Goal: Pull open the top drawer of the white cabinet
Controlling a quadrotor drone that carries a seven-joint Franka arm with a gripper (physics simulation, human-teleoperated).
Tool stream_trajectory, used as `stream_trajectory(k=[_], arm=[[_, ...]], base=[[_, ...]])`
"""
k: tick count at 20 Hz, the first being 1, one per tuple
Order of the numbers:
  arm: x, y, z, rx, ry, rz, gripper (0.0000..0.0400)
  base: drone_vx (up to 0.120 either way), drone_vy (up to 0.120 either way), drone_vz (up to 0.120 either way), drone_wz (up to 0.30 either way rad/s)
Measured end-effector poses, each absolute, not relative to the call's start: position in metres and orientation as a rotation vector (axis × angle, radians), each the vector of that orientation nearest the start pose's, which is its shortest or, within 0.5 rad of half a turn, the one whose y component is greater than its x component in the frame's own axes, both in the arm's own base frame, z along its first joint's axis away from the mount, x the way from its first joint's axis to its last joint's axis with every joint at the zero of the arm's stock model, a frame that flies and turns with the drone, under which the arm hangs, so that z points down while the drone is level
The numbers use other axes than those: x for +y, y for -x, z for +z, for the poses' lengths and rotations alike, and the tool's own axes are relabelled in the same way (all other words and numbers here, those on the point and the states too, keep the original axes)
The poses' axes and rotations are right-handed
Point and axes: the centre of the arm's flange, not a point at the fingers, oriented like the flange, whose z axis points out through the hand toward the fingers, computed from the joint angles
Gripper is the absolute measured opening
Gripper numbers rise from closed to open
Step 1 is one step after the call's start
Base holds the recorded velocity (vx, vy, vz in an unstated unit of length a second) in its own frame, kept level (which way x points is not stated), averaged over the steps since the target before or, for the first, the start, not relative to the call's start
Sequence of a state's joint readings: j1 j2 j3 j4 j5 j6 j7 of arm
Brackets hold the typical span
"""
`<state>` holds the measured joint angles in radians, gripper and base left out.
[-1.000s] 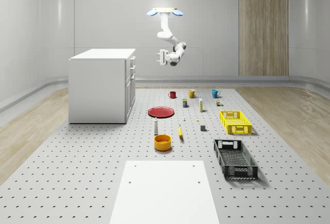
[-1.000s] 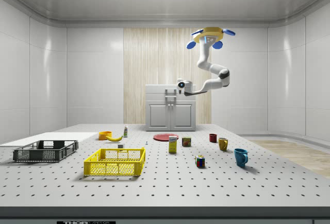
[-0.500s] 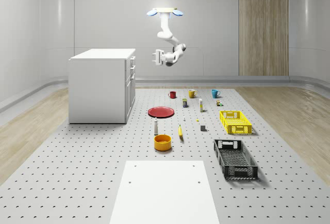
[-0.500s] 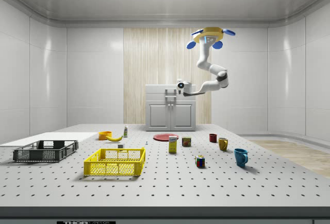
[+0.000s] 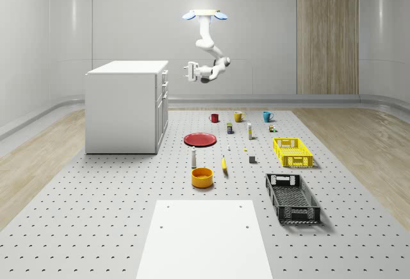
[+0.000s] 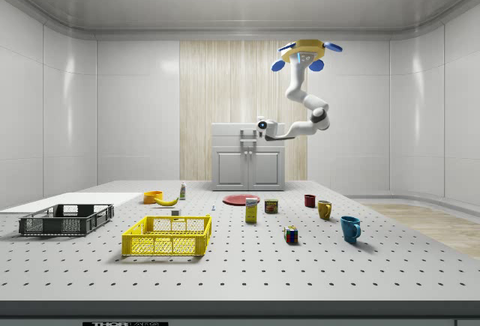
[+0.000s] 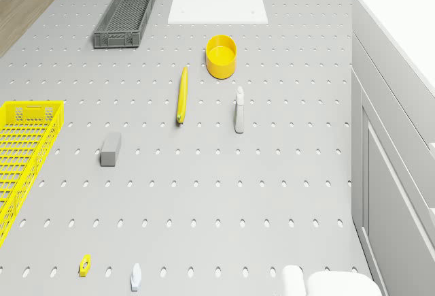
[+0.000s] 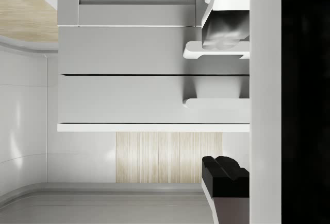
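While hovering beside the white cabinet (image 5: 125, 106), jaws (image 5: 188, 72) short of the top drawer (image 8: 154, 98), spread indiscernible; misalignment risked missing the handle (image 8: 216, 103).

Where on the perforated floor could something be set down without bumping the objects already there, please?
The widest bare stretch lies between the white cabinet and the white board, toward the whole-scene view's left of the yellow bowl. Another lies beyond the black crate. It is crowded between the red plate and the yellow crate.
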<state>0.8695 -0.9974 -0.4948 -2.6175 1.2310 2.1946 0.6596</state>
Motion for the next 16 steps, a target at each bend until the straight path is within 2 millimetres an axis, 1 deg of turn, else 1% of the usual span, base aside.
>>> stream_trajectory(k=[9,12,16], arm=[[0.151,-0.306,0.592,0.611,1.482,0.613,0.0305],[0.158,-0.309,0.592,0.611,1.482,0.613,0.0305],[0.163,-0.322,0.592,0.611,1.482,0.613,0.0305]], base=[[0.000,0.000,0.000,0.000],[0.000,0.000,0.000,0.000],[0.000,0.000,0.000,0.000]])
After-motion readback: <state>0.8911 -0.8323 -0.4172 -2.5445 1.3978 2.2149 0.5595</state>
